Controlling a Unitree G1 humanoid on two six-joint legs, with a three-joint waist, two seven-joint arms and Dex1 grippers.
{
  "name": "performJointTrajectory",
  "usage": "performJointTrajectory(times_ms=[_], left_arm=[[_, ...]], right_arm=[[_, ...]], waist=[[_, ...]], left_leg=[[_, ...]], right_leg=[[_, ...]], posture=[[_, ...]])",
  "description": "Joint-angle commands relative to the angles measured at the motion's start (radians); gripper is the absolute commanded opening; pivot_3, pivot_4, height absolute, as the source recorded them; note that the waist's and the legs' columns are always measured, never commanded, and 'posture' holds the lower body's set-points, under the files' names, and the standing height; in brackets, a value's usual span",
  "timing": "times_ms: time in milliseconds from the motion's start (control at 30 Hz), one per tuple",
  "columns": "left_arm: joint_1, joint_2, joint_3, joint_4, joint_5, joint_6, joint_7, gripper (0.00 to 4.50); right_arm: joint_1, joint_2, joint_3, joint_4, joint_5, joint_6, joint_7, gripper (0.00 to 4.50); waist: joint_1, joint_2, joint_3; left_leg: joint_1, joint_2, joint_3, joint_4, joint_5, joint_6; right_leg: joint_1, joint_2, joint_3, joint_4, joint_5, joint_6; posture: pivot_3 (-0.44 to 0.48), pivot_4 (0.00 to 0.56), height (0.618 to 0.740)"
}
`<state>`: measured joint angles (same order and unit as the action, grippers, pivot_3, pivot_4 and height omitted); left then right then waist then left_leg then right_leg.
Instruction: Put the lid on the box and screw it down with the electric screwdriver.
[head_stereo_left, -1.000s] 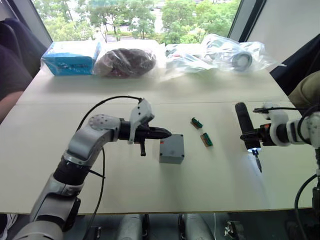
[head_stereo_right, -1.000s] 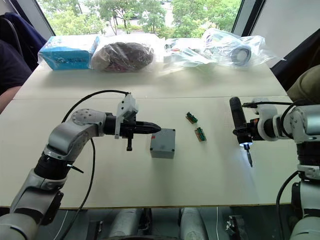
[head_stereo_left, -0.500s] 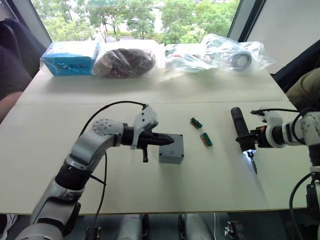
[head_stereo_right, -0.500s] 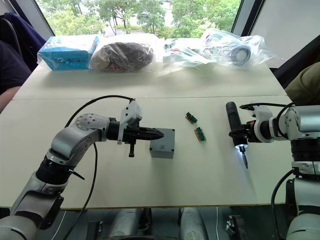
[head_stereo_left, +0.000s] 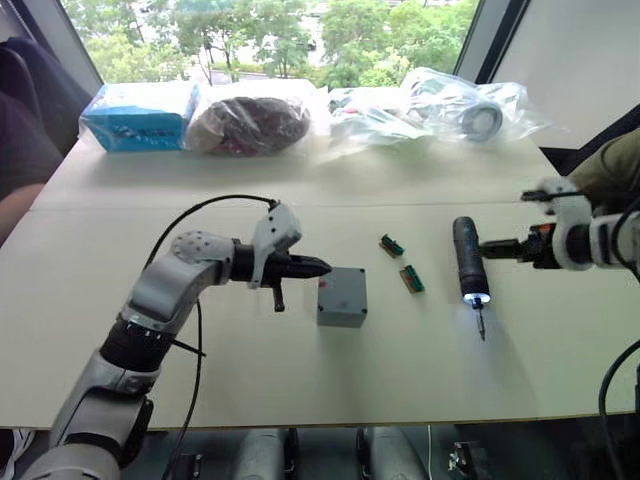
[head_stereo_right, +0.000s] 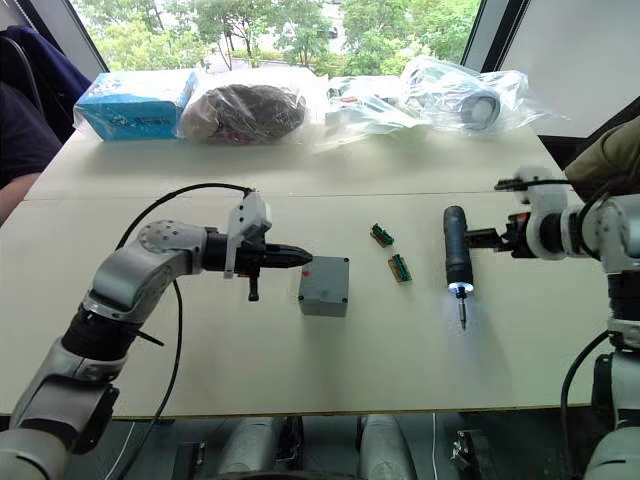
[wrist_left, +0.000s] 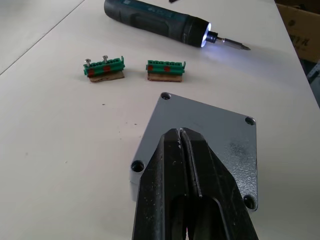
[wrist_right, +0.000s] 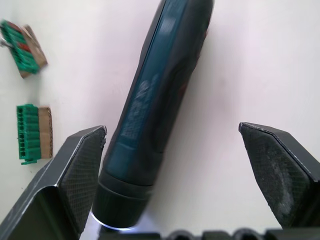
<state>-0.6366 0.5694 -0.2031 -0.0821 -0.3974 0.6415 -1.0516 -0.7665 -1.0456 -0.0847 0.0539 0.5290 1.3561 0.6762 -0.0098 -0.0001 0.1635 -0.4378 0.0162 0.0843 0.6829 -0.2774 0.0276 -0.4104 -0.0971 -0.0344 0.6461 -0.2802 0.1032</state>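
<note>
The white table (head_stereo_left: 120, 290) carries the grey box (head_stereo_left: 342, 306) with its lid (wrist_left: 210, 135) on, left gripper (wrist_left: 181, 134) pressed together just over the lid's edge. The electric screwdriver (head_stereo_right: 455, 250) lies flat beside two green connectors (head_stereo_right: 392, 252), below the spread fingers (wrist_right: 80, 165) of the right gripper (wrist_right: 185, 150), tip light on

Bright window daylight; screwdriver tip light (head_stereo_left: 472, 298) glowing

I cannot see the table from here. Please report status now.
Left gripper shut, empty, over the lid on the box. Right gripper open; electric screwdriver lying on table, lit. Green connectors between them.
</note>
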Motion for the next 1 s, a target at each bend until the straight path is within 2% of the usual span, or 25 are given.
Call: performJointTrajectory(times_ms=[33, 167, 267, 400, 700, 1000], left_arm=[[-0.017, 0.004, 0.038, 0.020, -0.003, -0.016, 0.002, 0.00], [0.009, 0.011, 0.009, 0.035, 0.024, -0.021, -0.004, 0.00], [0.030, 0.014, -0.022, 0.032, 0.047, -0.022, -0.010, 0.00], [0.053, 0.018, -0.069, 0.026, 0.090, -0.035, -0.016, 0.00], [0.048, -0.025, -0.138, 0.088, 0.159, -0.101, -0.028, 0.00], [-0.051, -0.144, -0.152, 0.243, 0.217, -0.199, -0.005, 0.00]], right_arm=[[0.031, 0.030, -0.101, -0.216, 0.086, -0.039, 0.039, 4.48], [0.204, 0.100, -0.131, -0.465, 0.183, -0.065, 0.078, 4.48], [0.360, 0.120, -0.062, -0.630, 0.195, -0.118, 0.089, 4.48], [0.463, 0.120, 0.044, -0.712, 0.165, -0.195, 0.094, 4.48], [0.446, 0.177, 0.235, -0.670, 0.065, -0.298, 0.065, 4.48], [0.416, 0.223, 0.259, -0.696, 0.118, -0.257, 0.090, 4.48]], waist=[[0.000, -0.001, 0.000], [0.005, -0.004, -0.001], [0.020, -0.004, -0.001], [0.023, -0.004, 0.000], [0.023, -0.005, 0.000], [0.023, -0.005, 0.000]], left_leg=[[0.000, 0.000, 0.000, 0.000, 0.000, 0.000], [0.000, 0.000, -0.002, 0.000, 0.000, 0.000], [0.000, 0.000, -0.001, 0.001, 0.000, 0.000], [0.000, -0.001, -0.002, 0.002, -0.001, 0.002], [0.001, -0.001, -0.002, 0.002, -0.001, 0.002], [0.001, -0.001, -0.002, 0.003, -0.001, 0.002]], right_leg=[[0.000, 0.000, 0.000, 0.000, 0.000, 0.000], [0.002, 0.000, -0.001, 0.000, 0.000, 0.000], [0.002, -0.001, -0.001, 0.000, 0.000, 0.000], [0.002, -0.001, -0.001, 0.001, 0.000, 0.001], [0.003, 0.000, -0.001, 0.001, 0.001, 0.001], [0.003, 0.000, -0.002, 0.001, 0.001, 0.001]], posture=[[0.000, 0.150, 0.740], [0.000, 0.150, 0.740], [0.000, 0.150, 0.740], [0.000, 0.150, 0.740], [0.000, 0.150, 0.740], [0.000, 0.150, 0.740]])
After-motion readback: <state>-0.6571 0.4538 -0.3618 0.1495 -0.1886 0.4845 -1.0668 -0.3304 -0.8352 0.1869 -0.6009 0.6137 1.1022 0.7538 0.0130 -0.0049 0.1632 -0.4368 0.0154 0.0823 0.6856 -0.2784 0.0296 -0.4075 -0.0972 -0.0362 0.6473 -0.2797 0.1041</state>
